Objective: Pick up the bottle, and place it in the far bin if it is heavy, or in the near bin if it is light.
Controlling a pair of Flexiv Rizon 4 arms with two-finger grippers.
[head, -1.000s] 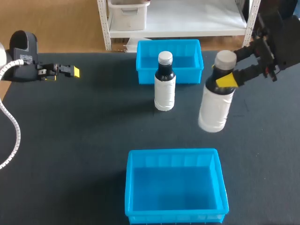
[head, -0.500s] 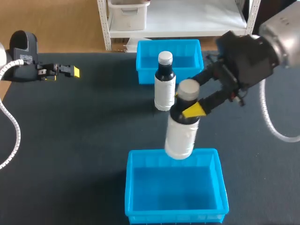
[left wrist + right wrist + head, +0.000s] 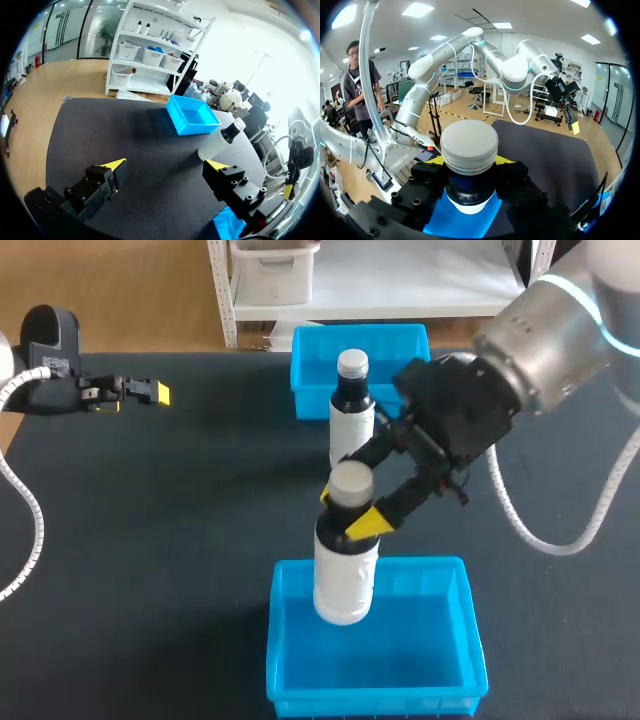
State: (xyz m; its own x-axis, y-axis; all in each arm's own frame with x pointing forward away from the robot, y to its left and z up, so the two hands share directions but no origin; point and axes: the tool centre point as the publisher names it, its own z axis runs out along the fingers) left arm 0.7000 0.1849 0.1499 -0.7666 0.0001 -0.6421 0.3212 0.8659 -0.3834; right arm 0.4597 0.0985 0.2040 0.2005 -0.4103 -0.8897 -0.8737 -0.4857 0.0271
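Note:
My right gripper (image 3: 347, 508) is shut on the neck of a white-labelled bottle (image 3: 346, 570) with a grey cap. The bottle hangs upright over the back left part of the near blue bin (image 3: 472, 650), its base below the rim line. In the right wrist view the cap (image 3: 470, 145) sits between the yellow tips, with the blue bin floor (image 3: 465, 222) beneath. A second, similar bottle (image 3: 351, 420) stands on the table in front of the far blue bin (image 3: 303, 380). My left gripper (image 3: 150, 392) hovers open and empty at the table's far left.
In the left wrist view the open left gripper (image 3: 167, 165) looks across the black tabletop toward the far bin (image 3: 192, 116) and the standing bottle (image 3: 220, 142). Dark table (image 3: 150, 540) stretches between the left arm and the bins.
The right arm has carried the bottle from the right of the far bin forward and leftward, then lowered it over the near bin. The left arm and the standing bottle have not moved.

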